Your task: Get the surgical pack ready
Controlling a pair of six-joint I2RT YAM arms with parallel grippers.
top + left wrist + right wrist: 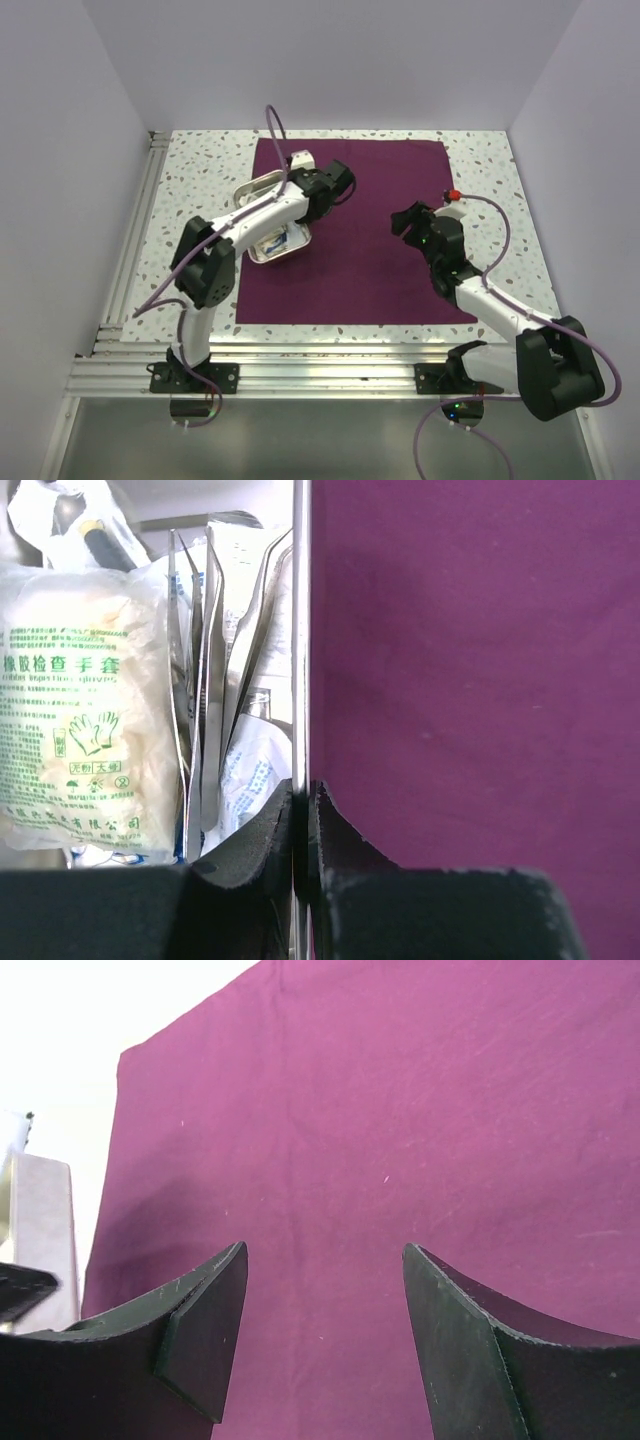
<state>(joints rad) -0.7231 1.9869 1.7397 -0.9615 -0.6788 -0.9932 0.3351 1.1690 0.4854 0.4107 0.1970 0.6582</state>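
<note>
Left jaws clamp the tray rim (299, 630); right jaws gape over bare purple cloth (400, 1110).

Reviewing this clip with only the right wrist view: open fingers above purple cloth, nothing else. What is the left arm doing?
Observer: The left end effector is shut on the thin side wall of the steel tray.
Operator: Is the tray empty?
Observer: No; a glove packet with green print and steel instruments are inside.
Operator: Is the cloth folded yet?
Observer: No; from above, the purple cloth lies flat and open, with the tray near its left edge.
</note>
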